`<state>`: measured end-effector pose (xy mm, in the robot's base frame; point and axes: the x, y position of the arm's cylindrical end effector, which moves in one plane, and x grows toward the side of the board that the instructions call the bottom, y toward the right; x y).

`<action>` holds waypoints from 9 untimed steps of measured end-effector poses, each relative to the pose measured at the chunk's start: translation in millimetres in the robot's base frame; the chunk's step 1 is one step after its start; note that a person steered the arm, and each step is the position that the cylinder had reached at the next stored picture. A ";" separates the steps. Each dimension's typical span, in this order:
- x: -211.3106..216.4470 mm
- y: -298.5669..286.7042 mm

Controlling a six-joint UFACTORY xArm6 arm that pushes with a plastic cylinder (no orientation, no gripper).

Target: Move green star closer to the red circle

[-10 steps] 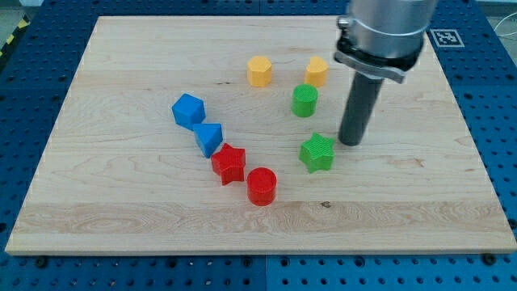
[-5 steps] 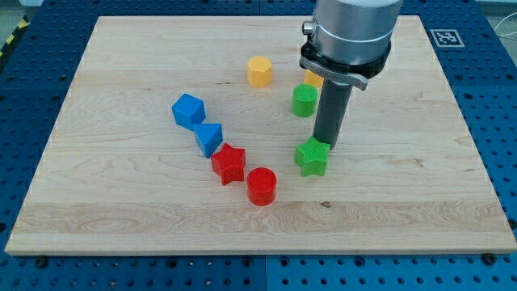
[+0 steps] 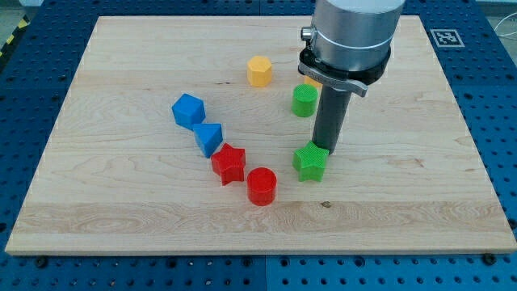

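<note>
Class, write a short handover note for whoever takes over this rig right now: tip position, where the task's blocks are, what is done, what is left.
My tip: down on the wooden board, touching the upper right edge of the green star block.
Red circle block: toward the view's lower left of the star, a gap between them.
Done: contact made with the star.
Left: push the star down and left until it sits near the red circle.

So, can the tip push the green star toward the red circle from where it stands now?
Probably yes. My tip sits at the green star's upper right edge, seemingly touching it, and the red circle lies to the view's lower left. The wooden board between the two shows no block in the way.
</note>
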<state>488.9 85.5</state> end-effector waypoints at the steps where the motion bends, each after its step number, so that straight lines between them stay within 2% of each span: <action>1: 4.1 27.8; 3: 19.5 40.2; 9: 19.7 -5.1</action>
<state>508.6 80.4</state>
